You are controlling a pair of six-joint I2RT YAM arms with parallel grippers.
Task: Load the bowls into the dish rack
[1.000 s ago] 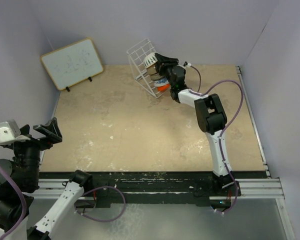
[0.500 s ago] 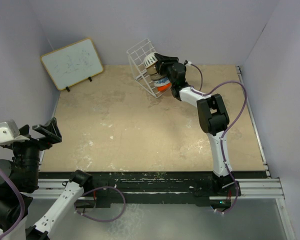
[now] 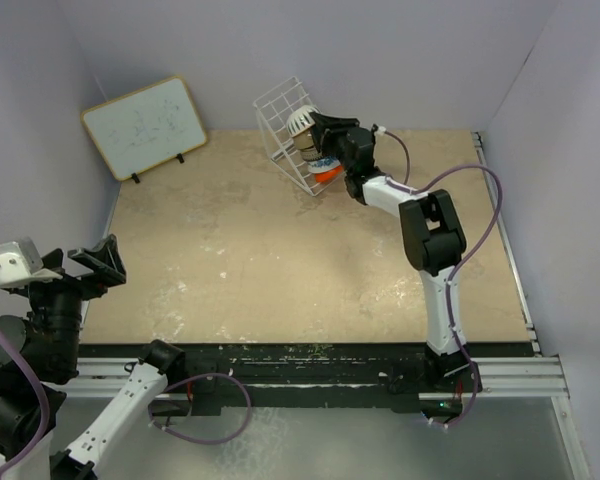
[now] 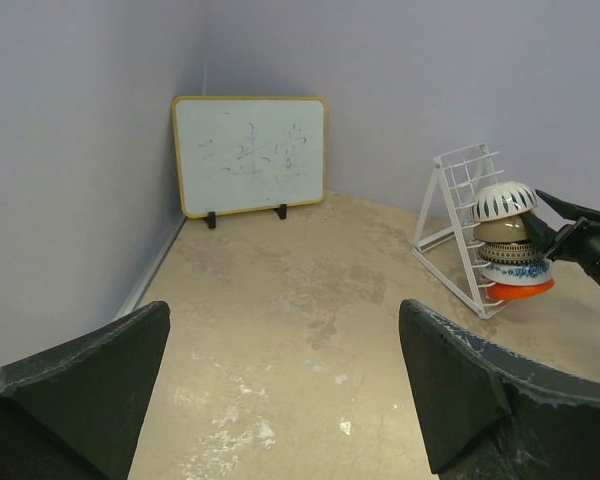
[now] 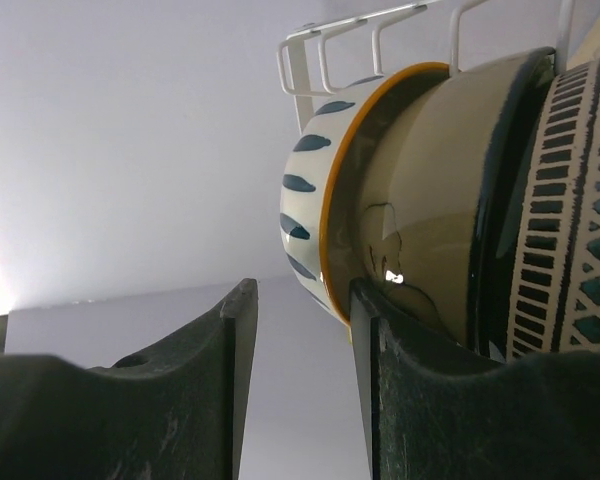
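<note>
The white wire dish rack (image 3: 278, 108) stands tilted at the back of the table with bowls stacked in it. Top to bottom in the left wrist view: a white bowl with dark marks (image 4: 503, 200), a tan one (image 4: 502, 230), a dark-patterned beige one, a blue-patterned one (image 4: 510, 252), an orange-red one (image 4: 526, 289). My right gripper (image 3: 317, 136) is at the stack, open. In its wrist view the edge of the white bowl lies between the fingers of the right gripper (image 5: 300, 290), and its right finger (image 5: 380, 370) rests against the tan bowl (image 5: 420, 200). My left gripper (image 4: 285, 330) hangs open at the near left, holding nothing.
A wood-framed whiteboard (image 3: 145, 125) leans on the back left wall. Purple walls close in the table on three sides. The rack (image 4: 450, 210) sits close to the back wall. The tan tabletop (image 3: 260, 250) has pale scuff marks.
The right arm's elbow has swung slightly to the right while its gripper stays at the bowls in the rack. The left arm has barely moved.
</note>
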